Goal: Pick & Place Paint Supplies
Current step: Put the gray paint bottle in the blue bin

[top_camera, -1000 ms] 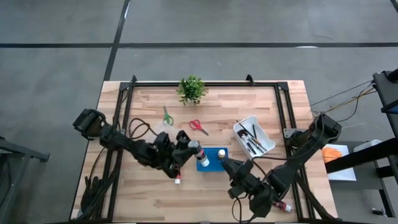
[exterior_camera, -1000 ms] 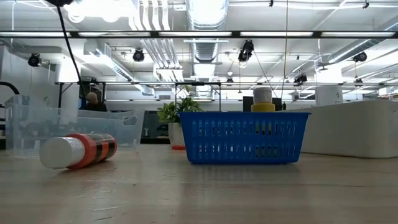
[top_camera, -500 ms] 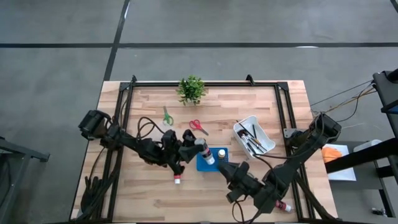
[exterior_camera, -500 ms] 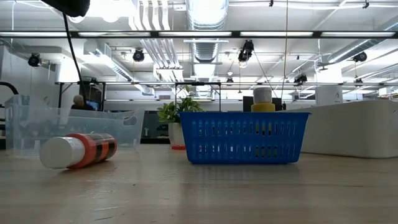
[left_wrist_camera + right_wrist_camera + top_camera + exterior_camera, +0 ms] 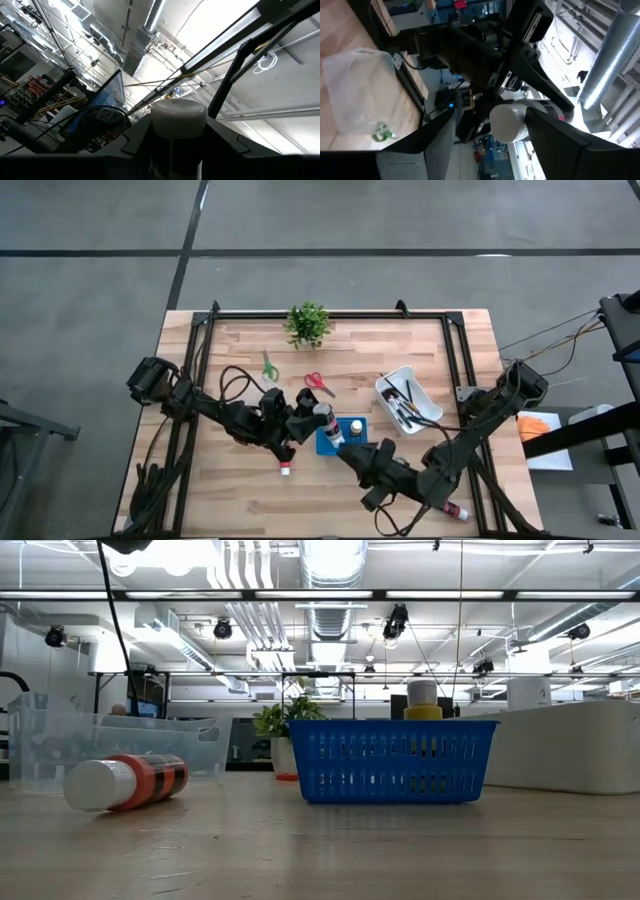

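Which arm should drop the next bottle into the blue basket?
Left. The left gripper holds a white-capped bottle high above the blue basket. The right gripper is empty and sits nearer the table's front edge.

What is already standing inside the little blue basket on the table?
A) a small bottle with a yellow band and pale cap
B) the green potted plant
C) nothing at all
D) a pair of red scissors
A: in the low view a small bottle with a yellow band and pale cap rises above the rim of the blue basket, while the high view shows the red scissors and plant lying elsewhere on the table.
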